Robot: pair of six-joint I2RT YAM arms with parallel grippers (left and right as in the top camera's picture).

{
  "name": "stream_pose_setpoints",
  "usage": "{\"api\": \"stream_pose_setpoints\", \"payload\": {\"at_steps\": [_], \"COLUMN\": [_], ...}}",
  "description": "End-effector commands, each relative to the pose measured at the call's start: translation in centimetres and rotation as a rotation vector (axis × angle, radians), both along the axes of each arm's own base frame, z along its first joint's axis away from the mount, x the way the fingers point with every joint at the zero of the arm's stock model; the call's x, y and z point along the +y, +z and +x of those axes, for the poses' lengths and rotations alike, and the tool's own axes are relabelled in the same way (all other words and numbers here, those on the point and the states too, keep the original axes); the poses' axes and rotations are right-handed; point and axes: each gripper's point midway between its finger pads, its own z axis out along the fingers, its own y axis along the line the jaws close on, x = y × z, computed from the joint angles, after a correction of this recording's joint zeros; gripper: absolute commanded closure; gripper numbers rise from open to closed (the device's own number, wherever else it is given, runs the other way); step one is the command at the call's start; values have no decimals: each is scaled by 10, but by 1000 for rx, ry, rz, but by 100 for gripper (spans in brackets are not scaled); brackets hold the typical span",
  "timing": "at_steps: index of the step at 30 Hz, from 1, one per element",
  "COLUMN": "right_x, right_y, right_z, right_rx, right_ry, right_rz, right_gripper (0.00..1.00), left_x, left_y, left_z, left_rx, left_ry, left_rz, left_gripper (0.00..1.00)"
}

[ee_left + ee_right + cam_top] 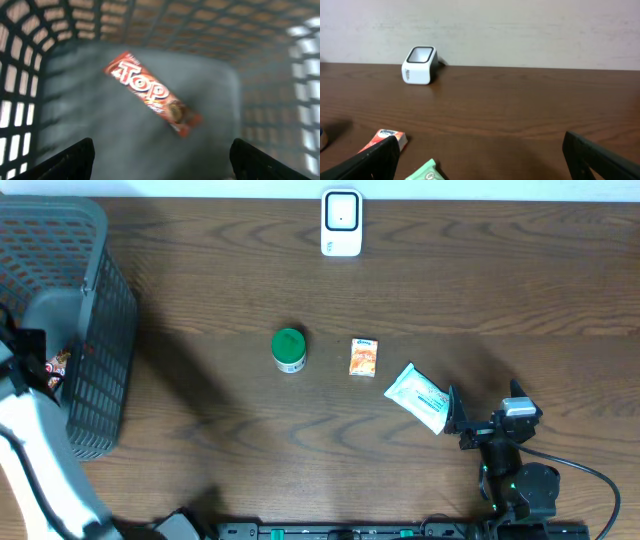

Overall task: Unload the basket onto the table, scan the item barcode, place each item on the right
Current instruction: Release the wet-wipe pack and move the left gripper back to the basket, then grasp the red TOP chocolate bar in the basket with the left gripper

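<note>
White left arm (30, 450); black right arm (520, 485), cable (588, 471), right tool (480, 157).

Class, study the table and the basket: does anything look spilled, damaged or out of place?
Nothing stands out. The scanner stands at the far edge of the table, the green-lidded jar, orange box and white packet sit apart, unspilled, and the Top bar lies intact in the basket.

Table (200, 280): is showing dark brown wood with wavy grain lines.
Basket (100, 330), far left: is showing grey plastic in an open lattice pattern.
Scanner (341, 223), far centre: is showing white with a dark window.
Tub (289, 349), centre: is wearing a green lid.
Small packet (364, 357), right of it: is showing orange and white.
Soft pack (418, 397), near right: is showing white with green print.
Bar wrapper (152, 94): is showing red with white "Top" lettering.
Wall (520, 30): is showing pale cream.
</note>
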Motion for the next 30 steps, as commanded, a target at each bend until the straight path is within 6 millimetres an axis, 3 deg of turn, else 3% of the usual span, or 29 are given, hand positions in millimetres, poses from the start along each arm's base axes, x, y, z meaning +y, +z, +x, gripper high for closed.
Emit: {"api": "stream_pose_setpoints", "payload": {"at_steps": [1,8,17,30], "right_x": [0,0,0,0], "right_y": [-1,-1,-1,-1], "right_z": [0,0,0,0], "right_rx": [1,1,1,1], "right_ry": [0,0,0,0], "right_rz": [14,14,14,14], "right_gripper": [1,1,1,1], "left_x": [7,14,30,48], "left_y": [-23,-66,-103,-122], "left_z": [1,12,32,55], "left_rx": [24,82,91,32], "left_ry": [67,80,79,91], "left_rz": [-54,-118,-128,-95], "left_gripper": [13,14,18,17]}}
